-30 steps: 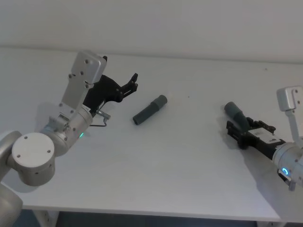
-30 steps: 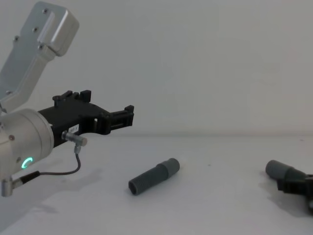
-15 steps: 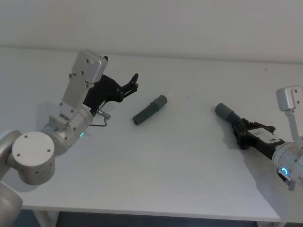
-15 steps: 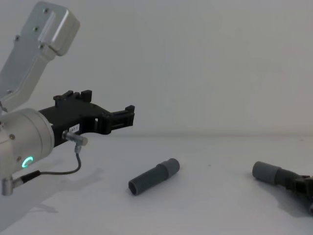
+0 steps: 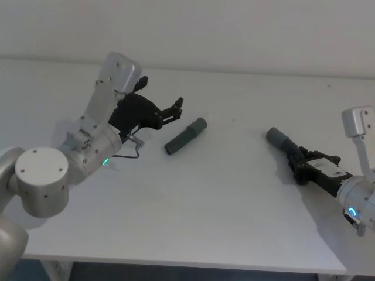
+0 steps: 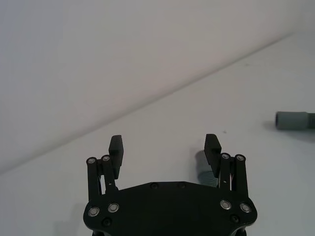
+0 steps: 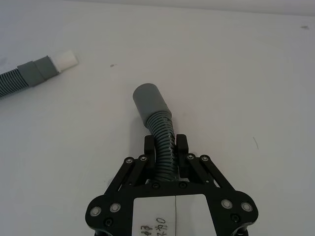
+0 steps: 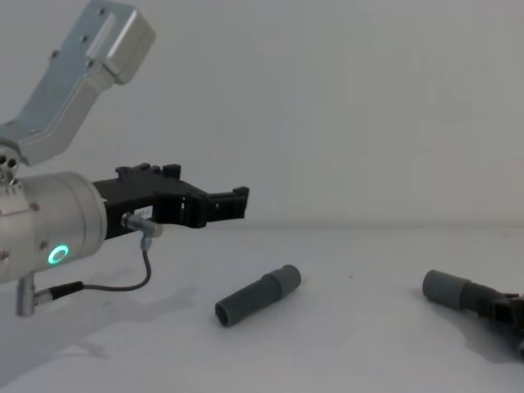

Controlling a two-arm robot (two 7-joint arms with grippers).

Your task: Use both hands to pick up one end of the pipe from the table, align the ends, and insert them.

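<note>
Pipe short piece point(image 5: 185, 136) lies free on the table point(image 5: 222, 205), abt mid-table, with its collar end toward 2 o'clock in the head view. Its white tip point(image 7: 65, 60) shows in the right wrist view. Long piece point(image 5: 286, 145) is on the right side, well apart from it.

Step in hand, as I judge: the pick-up is half done. Right gripper point(image 7: 166, 143) is clenched on the ribbed part of the long piece, just behind its grey collar point(image 7: 150, 101). That collar points to abt 10 o'clock, toward the short piece. I cannot tell if it is lifted off the table.

Left gripper point(image 5: 177, 107) is released, jaws wide and nothing between them, and it hovers above the table. The short piece sits at abt 5 o'clock from it, near but not touching. In the left wrist view it peeks from behind one finger point(image 6: 212, 147), so it is not between the jaws.

Next move, I think: you bring the left gripper down over the short piece, turn the wrist so the jaws stand across its axis, and close on the ribbed body, not the collar. Risk: the round piece can roll if one finger touches first.
</note>
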